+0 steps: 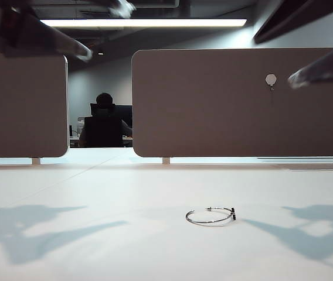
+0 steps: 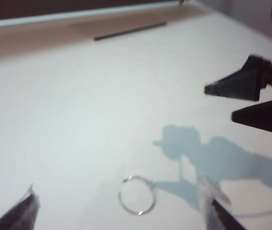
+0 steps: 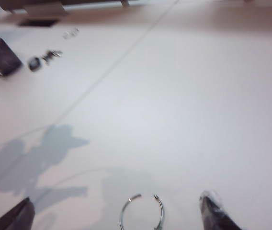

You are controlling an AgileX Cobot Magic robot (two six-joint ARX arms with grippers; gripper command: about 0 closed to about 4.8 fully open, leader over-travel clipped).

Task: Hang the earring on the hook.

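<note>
We see one earring [image 1: 211, 216] lying flat on the bare white table [image 1: 96, 199], near, with open room all round. High at either side, our left gripper [image 2: 121, 203] and right gripper [image 3: 117, 211] hover, jaws wide, empty, blurred and cut off. Far right, one hook [image 1: 271, 80] hangs on the partition panel [image 1: 213, 105].

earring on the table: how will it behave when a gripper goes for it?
The earring is thin wire lying flat on the smooth white table, so it probably slides or skates when nudged. Likely very light. The hoop is open at one side, so a squeeze may flex it.
</note>
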